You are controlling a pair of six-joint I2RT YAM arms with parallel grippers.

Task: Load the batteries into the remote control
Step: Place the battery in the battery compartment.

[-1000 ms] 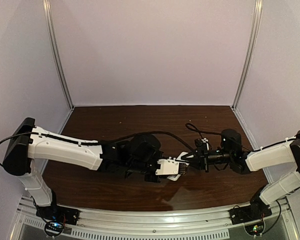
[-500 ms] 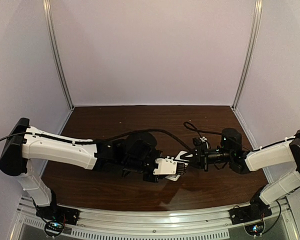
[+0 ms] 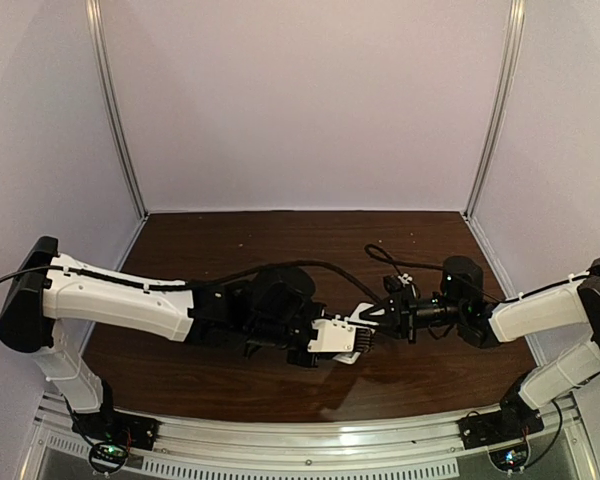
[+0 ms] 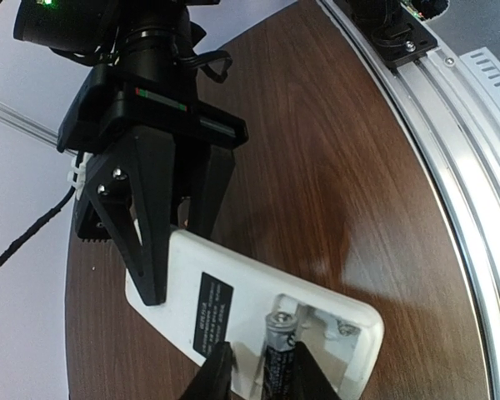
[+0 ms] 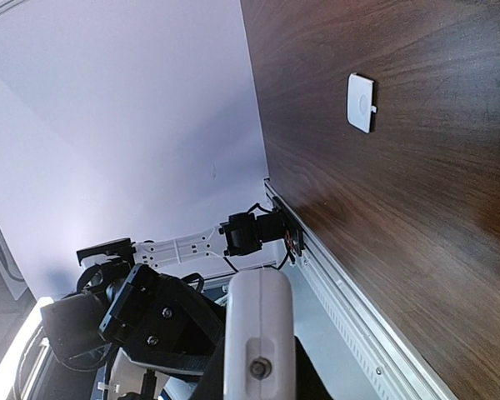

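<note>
The white remote control (image 4: 233, 292) is held back-up above the table, its battery recess open. My right gripper (image 3: 378, 318) is shut on its far end, and its black fingers (image 4: 146, 242) show in the left wrist view. A dark battery (image 4: 280, 337) lies in the recess's left slot; the right slot (image 4: 343, 325) is empty. My left gripper (image 4: 258, 375) straddles the battery with its jaws partly open: the battery sits against one finger, with a gap to the other. In the right wrist view the remote (image 5: 258, 333) shows end-on. The orange battery is out of view.
A small white square cover piece (image 5: 361, 102) lies flat on the brown table (image 3: 230, 240), away from both grippers. The metal rail (image 4: 458, 125) runs along the table's near edge. Pale walls close the back and both sides.
The right gripper with the remote has barely moved. The left arm has drawn back a little to the left.
</note>
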